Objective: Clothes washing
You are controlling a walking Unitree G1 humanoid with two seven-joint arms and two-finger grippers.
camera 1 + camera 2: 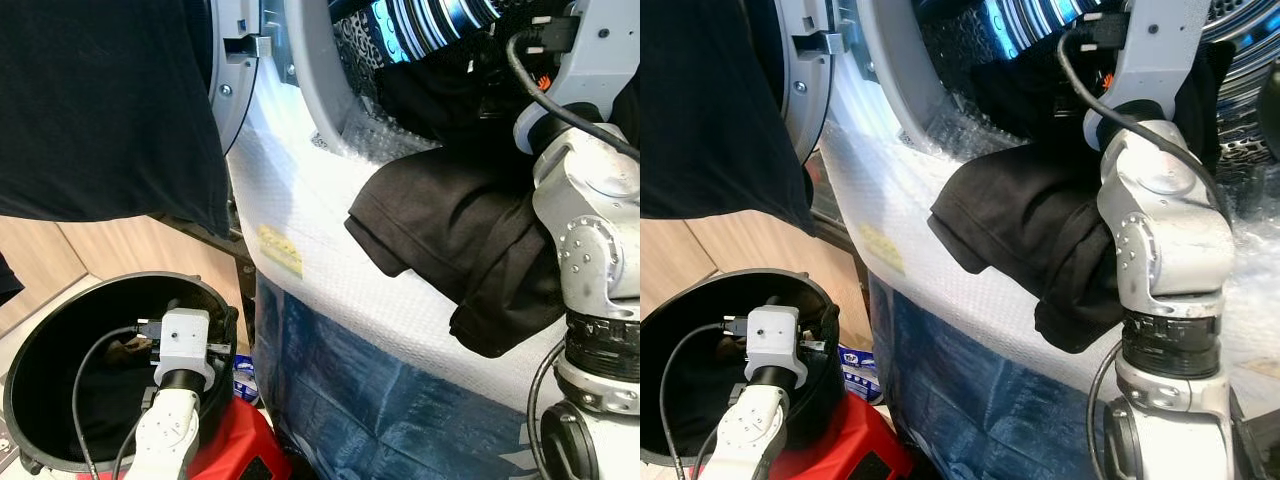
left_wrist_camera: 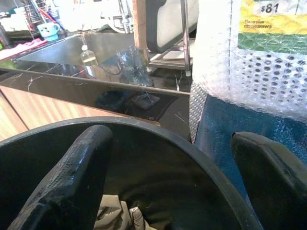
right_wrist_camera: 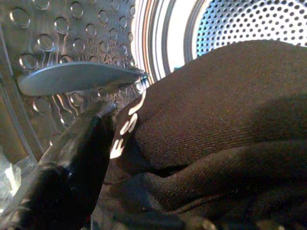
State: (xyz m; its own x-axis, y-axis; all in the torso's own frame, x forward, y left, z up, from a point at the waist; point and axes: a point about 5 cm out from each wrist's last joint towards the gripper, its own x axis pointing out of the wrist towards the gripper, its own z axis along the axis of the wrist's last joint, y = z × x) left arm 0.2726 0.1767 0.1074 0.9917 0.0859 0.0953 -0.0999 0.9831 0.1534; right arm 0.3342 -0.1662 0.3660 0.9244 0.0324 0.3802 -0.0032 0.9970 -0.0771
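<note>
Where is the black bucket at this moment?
The black bucket sits low on the robot's left, beside the washing machine's blue-wrapped front, with the left gripper open inside its rim.

The washer (image 1: 330,270), wrapped in bubble film, stands on the right; a black garment (image 1: 450,240) hangs over its door rim, half inside the drum. On the floor at near left, a black bucket (image 1: 60,310) holds clothes.

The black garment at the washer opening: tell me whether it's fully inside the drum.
Not fully in. Part of the black garment hangs out over the bubble-wrapped washer front, while the right gripper sits against it inside the drum.
</note>
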